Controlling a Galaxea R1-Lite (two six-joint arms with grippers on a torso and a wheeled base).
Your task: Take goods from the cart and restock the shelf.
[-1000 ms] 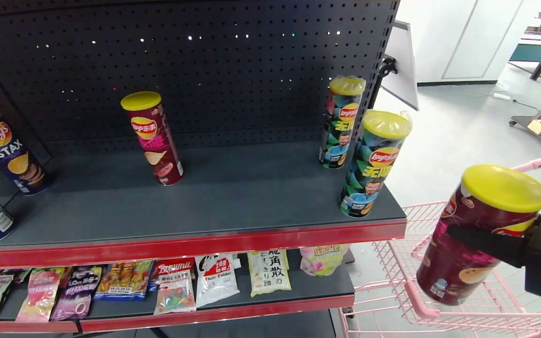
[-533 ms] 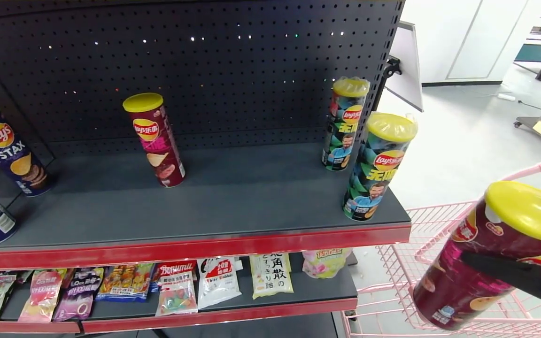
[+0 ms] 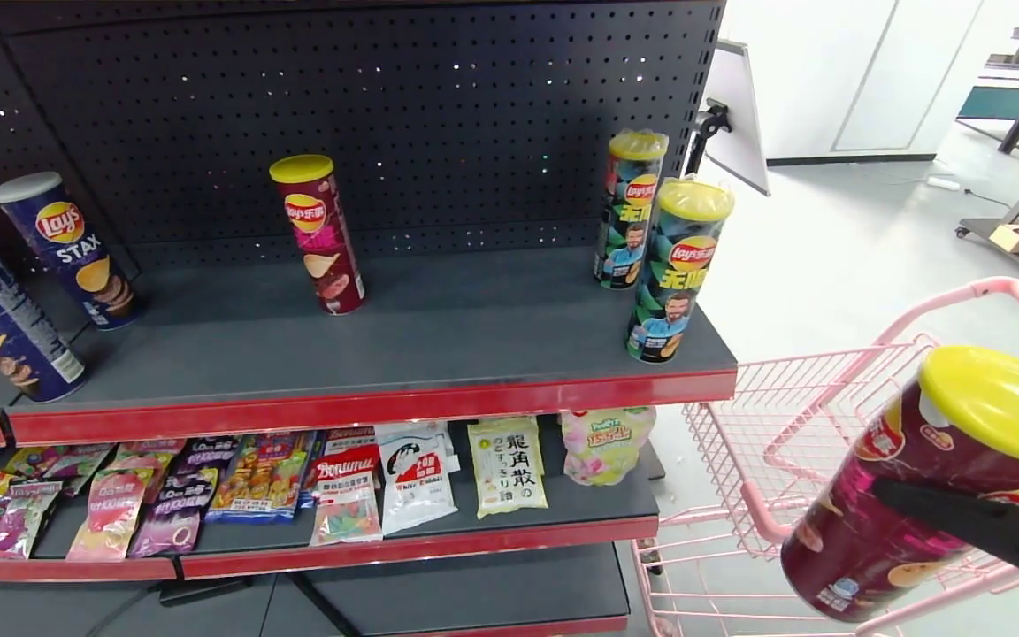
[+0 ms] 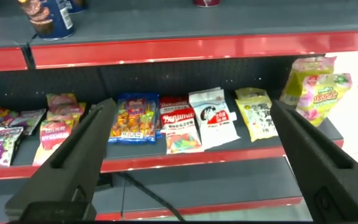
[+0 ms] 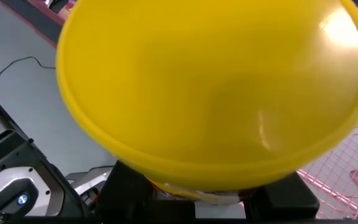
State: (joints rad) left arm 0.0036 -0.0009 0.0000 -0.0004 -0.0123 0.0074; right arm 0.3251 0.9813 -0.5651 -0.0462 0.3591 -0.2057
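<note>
Maroon can [image 3: 863, 540] clamped by right end effector [image 3: 938, 509] over cart [image 3: 969, 292], left end effector [image 4: 191, 109] agape, empty

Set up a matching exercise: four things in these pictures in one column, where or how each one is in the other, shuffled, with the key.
Things
1. held maroon can
2. shelf maroon can
3. white bag
4. left gripper

Places and states
A. lying on the lower shelf
B. standing upright on the upper shelf, towards the back
C. open, holding nothing, facing the lower shelf
D. clamped in the right gripper, by the pink cart

Pairs: 1-D, 2-B, 3-A, 4-C
</note>
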